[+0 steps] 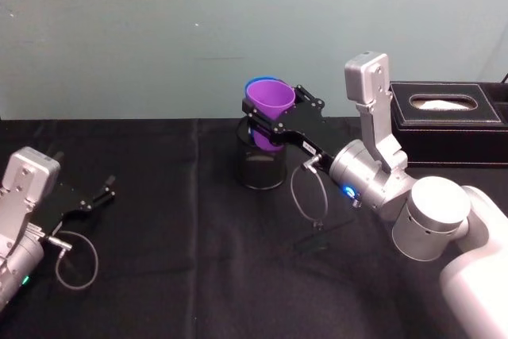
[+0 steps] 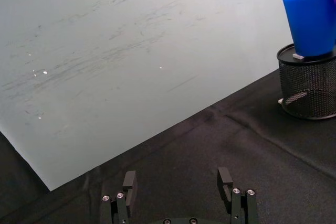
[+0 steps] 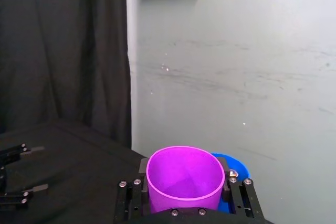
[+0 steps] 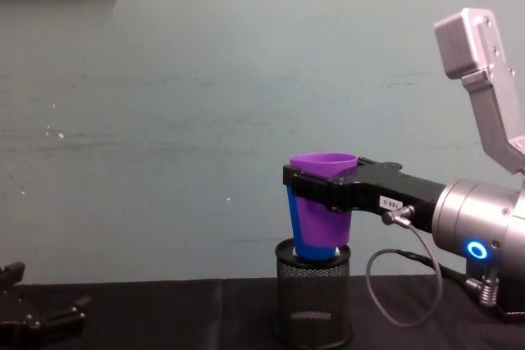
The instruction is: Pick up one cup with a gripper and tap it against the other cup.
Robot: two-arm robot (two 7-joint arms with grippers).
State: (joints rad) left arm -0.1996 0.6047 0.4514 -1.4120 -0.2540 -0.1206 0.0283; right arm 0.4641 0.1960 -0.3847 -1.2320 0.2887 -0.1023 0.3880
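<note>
Purple cup (image 3: 184, 179) hangs upright just above the rim of the mesh pen holder (image 4: 312, 301), clamped at its sides by the right pincer (image 1: 278, 110), which reaches in from the holder's right. The blue cup (image 2: 312, 19) stands on top of the holder, its upper part close against the purple cup. Well to the holder's left, the left pincer (image 2: 177, 179) sits low over the black desk (image 1: 175, 260), its 2 fingers spread apart.

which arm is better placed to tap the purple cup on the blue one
Right. The right gripper is shut on the purple cup, held up right beside the blue cup standing on top of the mesh pen holder. The left gripper lies open and empty, low over the table far to the left.
</note>
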